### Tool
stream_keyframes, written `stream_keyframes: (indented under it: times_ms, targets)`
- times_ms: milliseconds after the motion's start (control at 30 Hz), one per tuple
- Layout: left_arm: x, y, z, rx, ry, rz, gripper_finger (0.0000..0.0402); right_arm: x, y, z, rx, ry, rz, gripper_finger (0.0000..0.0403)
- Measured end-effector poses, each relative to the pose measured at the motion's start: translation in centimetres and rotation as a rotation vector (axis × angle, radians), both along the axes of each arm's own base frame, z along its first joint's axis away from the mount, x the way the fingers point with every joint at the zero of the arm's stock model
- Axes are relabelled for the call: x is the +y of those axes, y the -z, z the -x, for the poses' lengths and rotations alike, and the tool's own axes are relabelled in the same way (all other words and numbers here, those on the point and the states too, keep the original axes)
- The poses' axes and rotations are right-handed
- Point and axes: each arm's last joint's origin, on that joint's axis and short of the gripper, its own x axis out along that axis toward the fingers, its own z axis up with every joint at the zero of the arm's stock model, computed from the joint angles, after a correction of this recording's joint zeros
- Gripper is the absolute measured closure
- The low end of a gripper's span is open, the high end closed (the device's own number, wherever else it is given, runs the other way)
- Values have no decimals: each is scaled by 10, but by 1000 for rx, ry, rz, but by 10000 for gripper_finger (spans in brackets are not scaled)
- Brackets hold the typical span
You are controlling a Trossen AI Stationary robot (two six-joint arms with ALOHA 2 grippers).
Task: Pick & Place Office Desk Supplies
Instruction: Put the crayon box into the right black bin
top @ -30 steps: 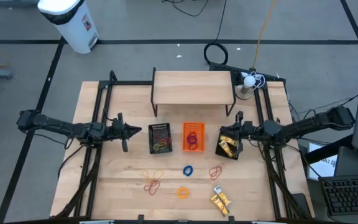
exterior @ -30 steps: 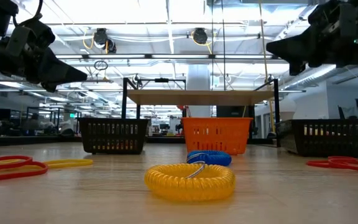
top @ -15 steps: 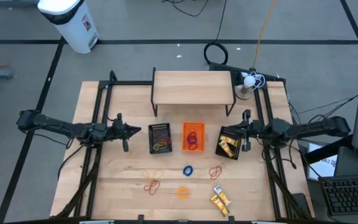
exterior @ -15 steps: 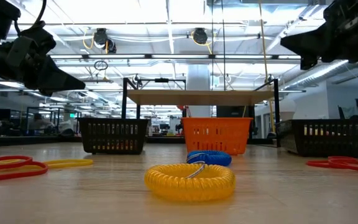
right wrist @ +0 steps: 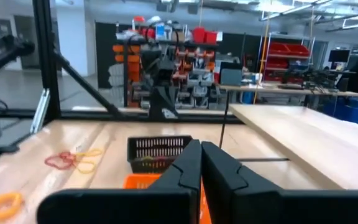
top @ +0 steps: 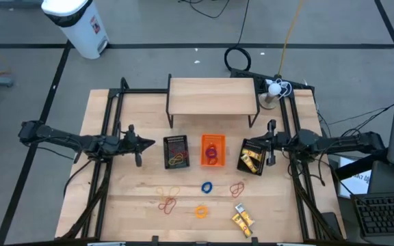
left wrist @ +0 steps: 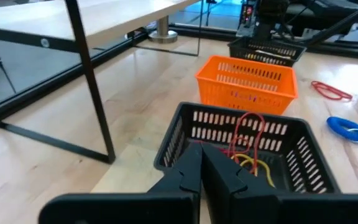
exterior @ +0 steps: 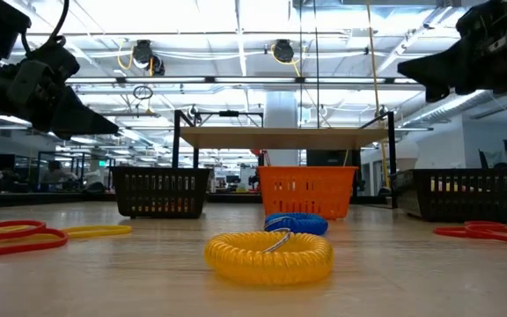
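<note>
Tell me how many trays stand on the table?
3, in a row: a black mesh tray nearest the left arm, the orange tray in the middle, another black mesh tray beside the right gripper.

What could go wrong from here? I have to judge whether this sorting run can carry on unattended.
The red rubber bands lie flat and overlapped on the table, so a pick may slip or lift several at once. The yellow pieces sit close to the table's front edge and could be nudged off. The right gripper, shut, hangs beside the right black tray; a low move might clip its rim.
</note>
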Motion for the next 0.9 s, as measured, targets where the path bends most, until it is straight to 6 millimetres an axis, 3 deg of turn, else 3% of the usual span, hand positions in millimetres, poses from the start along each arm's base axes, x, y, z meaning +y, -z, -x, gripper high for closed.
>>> stream_keyframes:
  times_ms: [333,567,733,900]
  targets:
    - [1,3,1,26,-45,18,393,0,7,-5,64,7,-71,401]
    - [1,6,2,48,-57,49,395,-3,14,-9,119,106,-138,400]
    - [1,10,1,79,-60,47,382,-3,17,-12,146,110,-112,399]
    - [1,14,0,123,-70,27,398,-3,17,-14,154,112,-90,399]
